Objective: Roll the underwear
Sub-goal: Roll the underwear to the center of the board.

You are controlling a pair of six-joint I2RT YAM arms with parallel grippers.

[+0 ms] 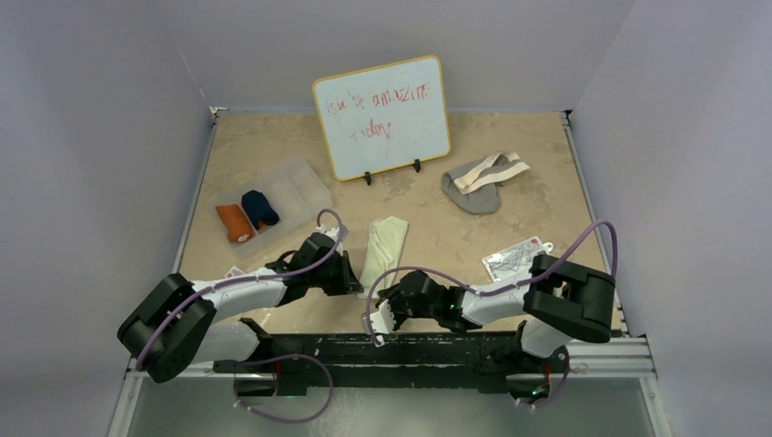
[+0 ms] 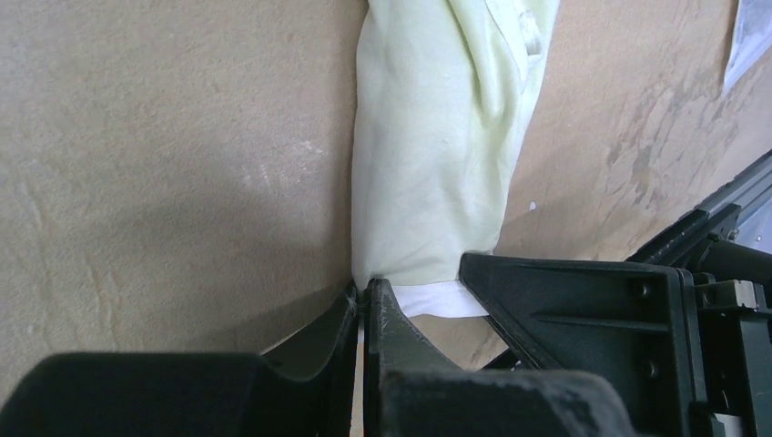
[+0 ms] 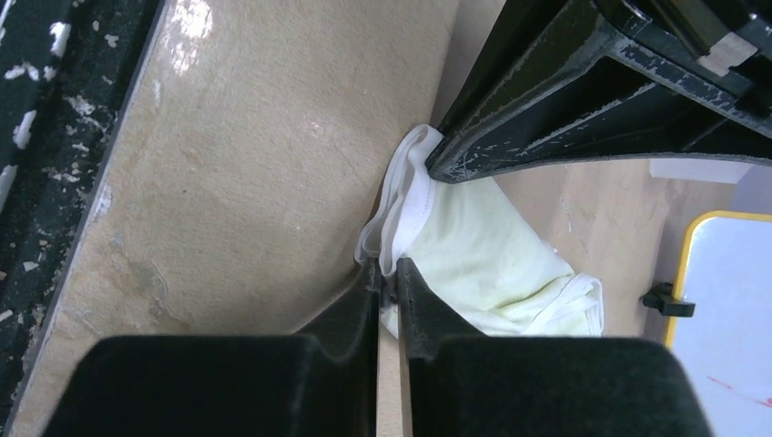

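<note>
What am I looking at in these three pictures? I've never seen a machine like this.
These are two robot arms bolted at the near edge of a table. The wide picture comes from a camera above and behind them; each of the other two comes from a small camera on one arm's wrist, looking past its own fingers.

On the table lie a pale cream garment, a grey one with a beige waistband, a clear tray holding an orange roll and a navy roll, a whiteboard and a printed card.

Both hands meet at the cream garment's near end. The left hand is shut on its edge. The right hand has nearly closed on the white-edged hem, as if to begin rolling.
</note>
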